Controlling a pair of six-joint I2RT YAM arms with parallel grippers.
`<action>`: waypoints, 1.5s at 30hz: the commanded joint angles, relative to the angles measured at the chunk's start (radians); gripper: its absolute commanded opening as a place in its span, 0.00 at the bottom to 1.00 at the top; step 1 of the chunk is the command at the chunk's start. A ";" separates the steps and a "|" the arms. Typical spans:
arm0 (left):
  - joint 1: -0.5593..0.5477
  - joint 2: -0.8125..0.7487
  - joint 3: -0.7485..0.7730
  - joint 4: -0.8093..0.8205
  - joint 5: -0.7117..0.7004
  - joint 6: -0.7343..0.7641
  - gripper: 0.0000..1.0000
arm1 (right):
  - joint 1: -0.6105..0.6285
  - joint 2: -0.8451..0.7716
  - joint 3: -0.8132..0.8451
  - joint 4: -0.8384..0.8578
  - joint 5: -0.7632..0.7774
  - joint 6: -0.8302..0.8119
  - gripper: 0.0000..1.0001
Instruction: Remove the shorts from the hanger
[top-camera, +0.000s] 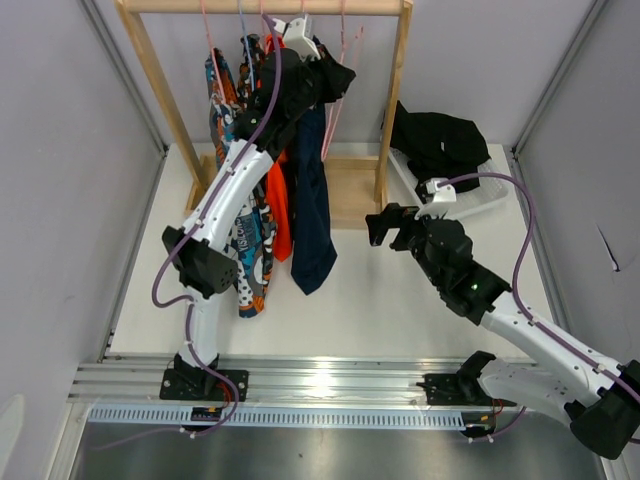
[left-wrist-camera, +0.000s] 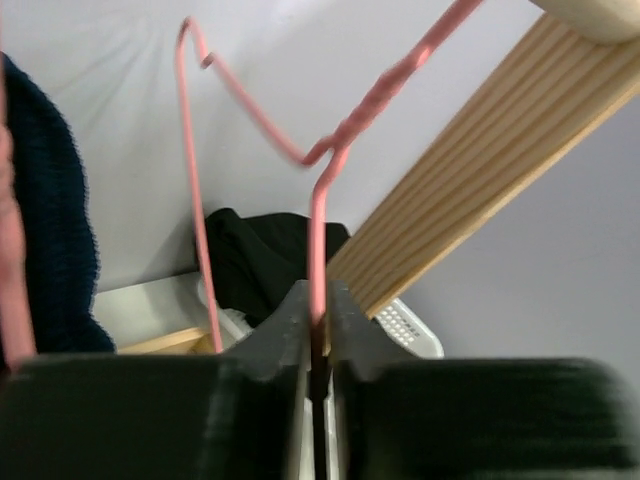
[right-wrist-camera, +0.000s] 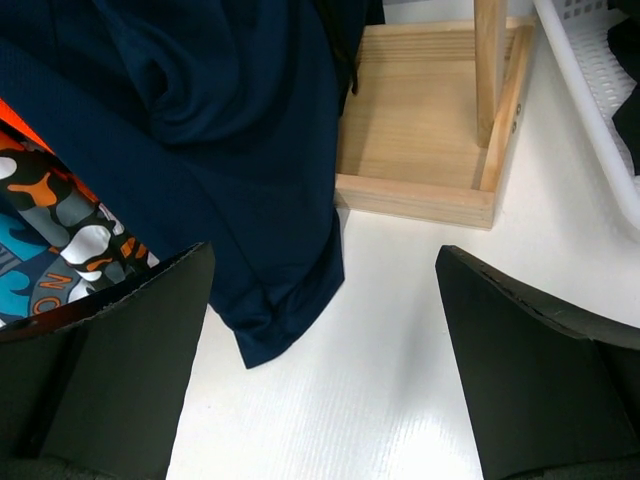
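While black shorts lie in the white basket at the table's far right corner, navy shorts, an orange pair and printed pairs hang on the wooden rack at the far edge, not yet removed; left gripper clamped on a pink hanger, right gripper spread, empty.

Bright even overhead light; soft shadows on tabletop; glare on metal rail; left end effector foreground blurred.
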 joint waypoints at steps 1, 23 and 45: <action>0.003 -0.064 -0.013 0.031 0.076 -0.038 0.37 | 0.014 -0.014 0.005 -0.016 0.055 -0.005 0.99; 0.116 -0.361 -0.154 -0.134 0.076 0.017 0.61 | 0.148 -0.059 0.008 -0.082 0.170 0.014 1.00; 0.136 -0.151 -0.056 -0.138 0.123 0.006 0.30 | 0.151 -0.129 -0.018 -0.148 0.219 0.009 0.99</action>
